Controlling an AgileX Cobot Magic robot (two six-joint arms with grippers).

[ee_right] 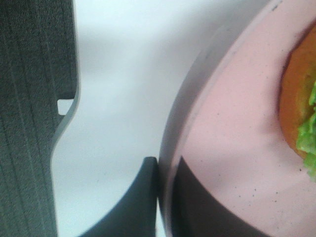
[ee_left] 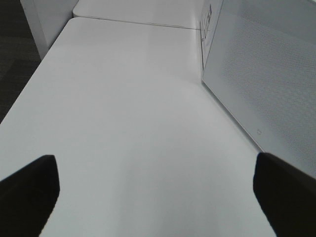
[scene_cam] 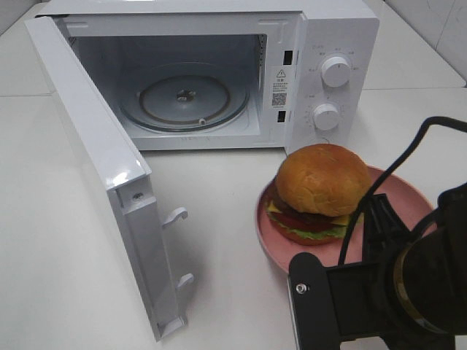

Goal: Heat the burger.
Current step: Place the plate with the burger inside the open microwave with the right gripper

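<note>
Starting on the left, the left gripper [ee_left: 158, 192] hangs over bare white tabletop [ee_left: 123, 98] with its fingers spread wide and nothing between them. It's on the outer side of the swung-open white microwave door [ee_left: 266, 79], so that door stands between it and everything that matters.

Next comes the boxy white microwave [scene_cam: 321, 44] along the back edge of the tabletop. Its cavity is wide open and the round glass turntable [scene_cam: 182, 98] inside is bare.

Further right, toward the front right corner and just in front of the microwave's knob panel, sits the tan-bunned burger [scene_cam: 321, 182] with lettuce, tomato and cheese. It's upright on a round pink plate [scene_cam: 266, 233], a bit off-centre toward the plate's left side.

The right gripper [ee_right: 165, 197] is pinched shut on that plate's rim, one finger outside and one on the inside, on the edge nearest the robot. The burger isn't touched at all.

So the bit that counts is that the burger lies just beyond the claw, and the open cavity sits back and to the left of it. I'd guess the right arm does the carrying: lift slightly, swing left, then push in toward the turntable. With the grip only on one edge, a tilting plate looks like the risk.
</note>
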